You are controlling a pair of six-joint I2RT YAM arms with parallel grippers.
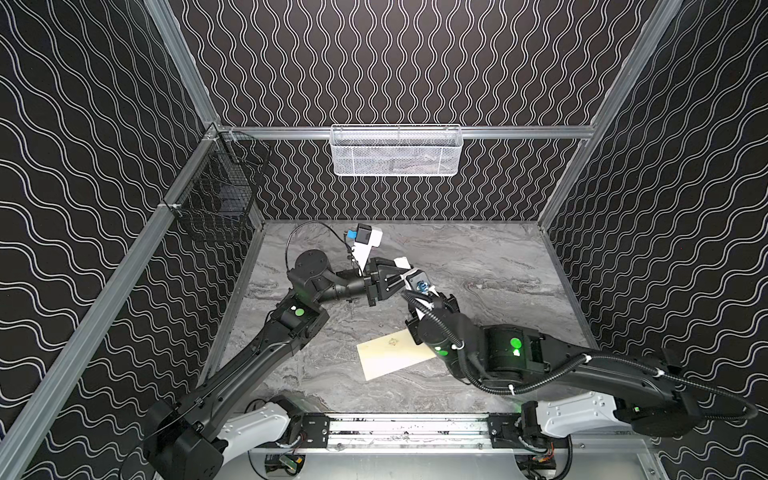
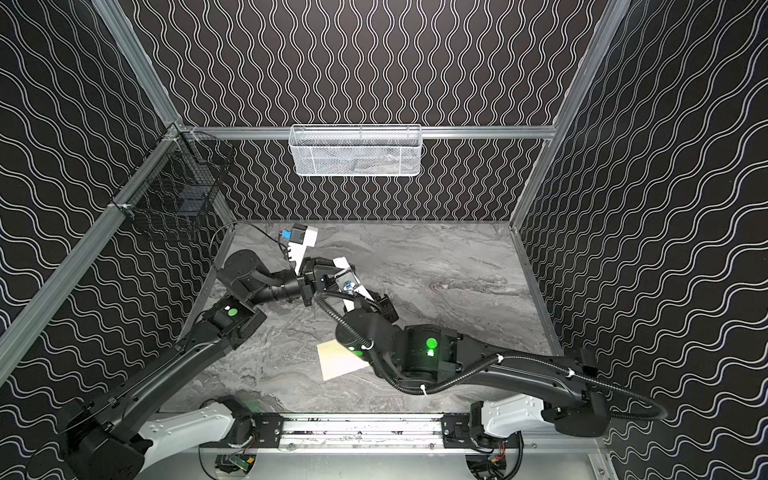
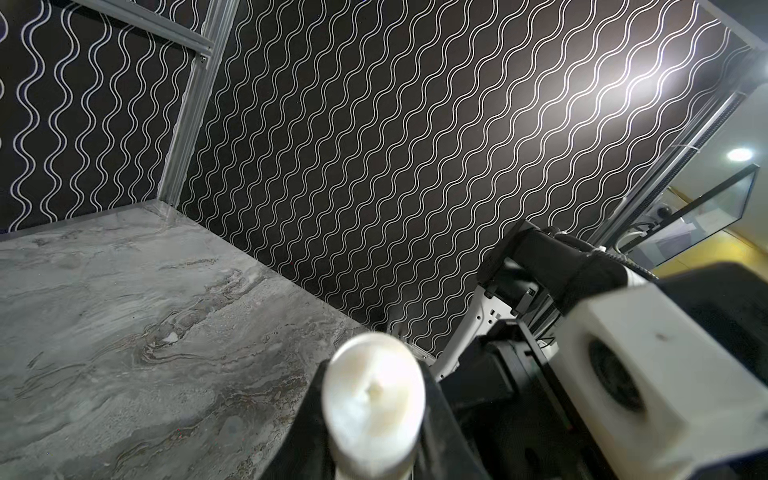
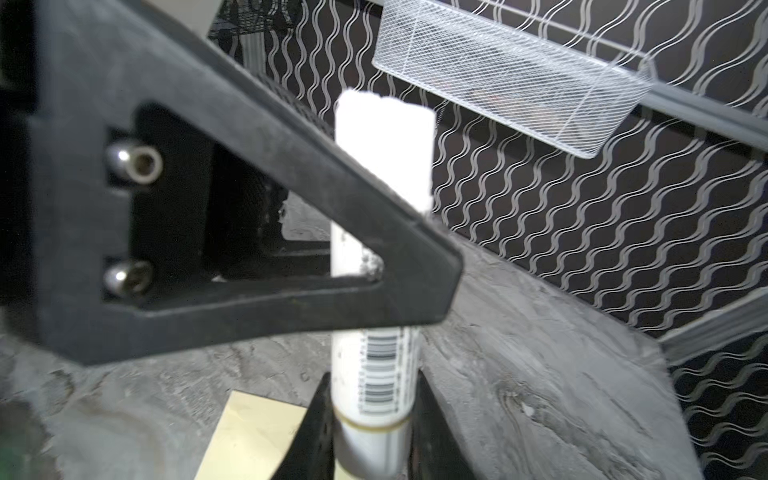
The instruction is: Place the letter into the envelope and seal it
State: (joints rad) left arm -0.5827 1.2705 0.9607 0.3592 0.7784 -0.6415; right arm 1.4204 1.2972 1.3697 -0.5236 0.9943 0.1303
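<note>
Table (image 1: pixel 498 266) with envelope (image 1: pixel 386 357) flat near front edge, partly under right arm (image 1: pixel 511 349). Letter out of sight, probably already inside. Left gripper (image 3: pixel 376 395) and right gripper (image 4: pixel 370 388) clamped on opposite ends of white tube (image 4: pixel 384 361), likely glue, held mid-air. Remaining: uncapping, gluing flap, pressing shut.

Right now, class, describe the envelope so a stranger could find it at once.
Start at the grey marbled table. Towards its front, partly hidden under the right arm, lies a flat cream envelope. It is pale paper with a faint emblem, unlike the raised white barcoded tube.
</note>
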